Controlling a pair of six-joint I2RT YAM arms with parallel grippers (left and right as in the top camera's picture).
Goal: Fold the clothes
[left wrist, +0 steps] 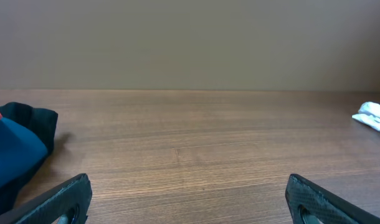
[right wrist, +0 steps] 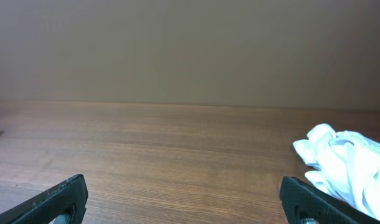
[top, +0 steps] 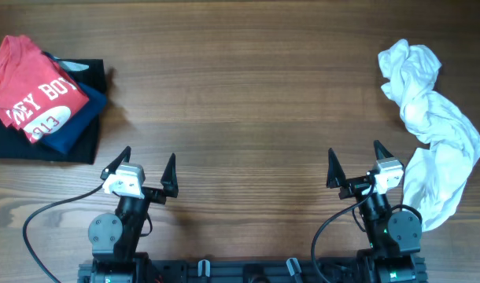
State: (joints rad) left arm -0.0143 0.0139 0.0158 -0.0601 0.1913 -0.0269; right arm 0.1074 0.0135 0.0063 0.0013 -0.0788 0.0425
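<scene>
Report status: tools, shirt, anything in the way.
Left tool open, empty. Right tool open, empty. White T-shirt crumpled beside right tool, untouched. Folded pile far left, not in the way.

White lettering on the red shirt (top: 35,82) reads, in part, "EY BOY" above "913"

Red shirt (top: 34,88) with white lettering lay on top of a folded navy garment (top: 76,124), which sat on a black one (top: 20,145). Pile sat on the wooden table's (top: 240,94) left side. Plain beige wall (left wrist: 190,43) stood behind.
</scene>
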